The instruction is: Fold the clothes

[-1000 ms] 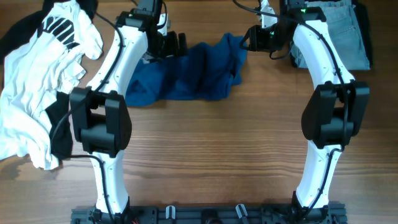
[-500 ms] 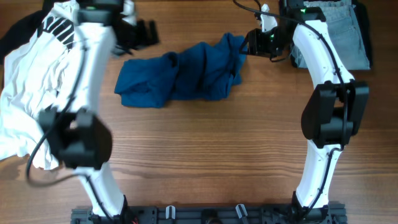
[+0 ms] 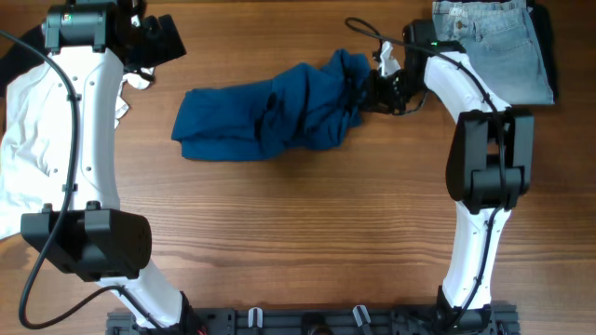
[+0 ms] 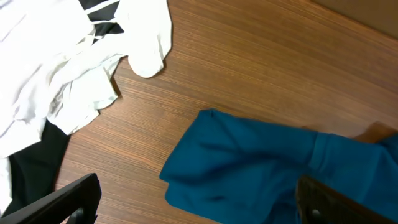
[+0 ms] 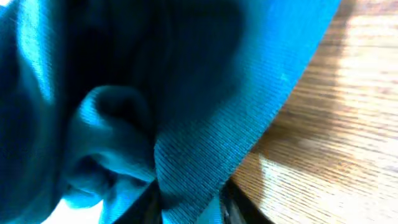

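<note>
While right gripper (image 3: 374,87) pinches dark-blue shirt (image 3: 270,116) edge, left gripper (image 3: 160,42) hovers, jaws wide apart, empty.

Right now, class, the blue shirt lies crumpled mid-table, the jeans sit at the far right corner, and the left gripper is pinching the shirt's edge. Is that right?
Not quite: it is the right gripper that pinches the edge of the blue shirt, as the overhead view shows. The left gripper hangs open, holding nothing. The rest stands: shirt crumpled mid-table, jeans at the far right corner.
</note>
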Robot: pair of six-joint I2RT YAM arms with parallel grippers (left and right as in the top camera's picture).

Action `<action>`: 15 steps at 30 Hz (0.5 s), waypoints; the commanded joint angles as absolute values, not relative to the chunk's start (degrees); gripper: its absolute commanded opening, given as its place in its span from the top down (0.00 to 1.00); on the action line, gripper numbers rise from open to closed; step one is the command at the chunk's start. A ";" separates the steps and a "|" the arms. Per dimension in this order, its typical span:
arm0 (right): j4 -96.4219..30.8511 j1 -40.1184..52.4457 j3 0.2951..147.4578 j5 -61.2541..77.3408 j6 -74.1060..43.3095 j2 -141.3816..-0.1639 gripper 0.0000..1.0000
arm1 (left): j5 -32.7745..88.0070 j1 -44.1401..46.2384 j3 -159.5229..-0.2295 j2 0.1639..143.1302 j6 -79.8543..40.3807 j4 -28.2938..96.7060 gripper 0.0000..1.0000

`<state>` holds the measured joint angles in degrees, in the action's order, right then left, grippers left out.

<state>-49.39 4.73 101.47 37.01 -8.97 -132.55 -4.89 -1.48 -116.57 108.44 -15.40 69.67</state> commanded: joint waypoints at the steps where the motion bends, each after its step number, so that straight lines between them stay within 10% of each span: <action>1: -46.65 4.12 101.06 38.37 -9.23 -133.60 0.96 | -5.93 -1.78 -116.36 109.67 -15.49 69.56 0.00; 15: -61.06 -7.86 105.45 35.77 6.50 -117.10 0.96 | -5.89 -1.78 -116.27 114.34 -15.51 71.24 0.00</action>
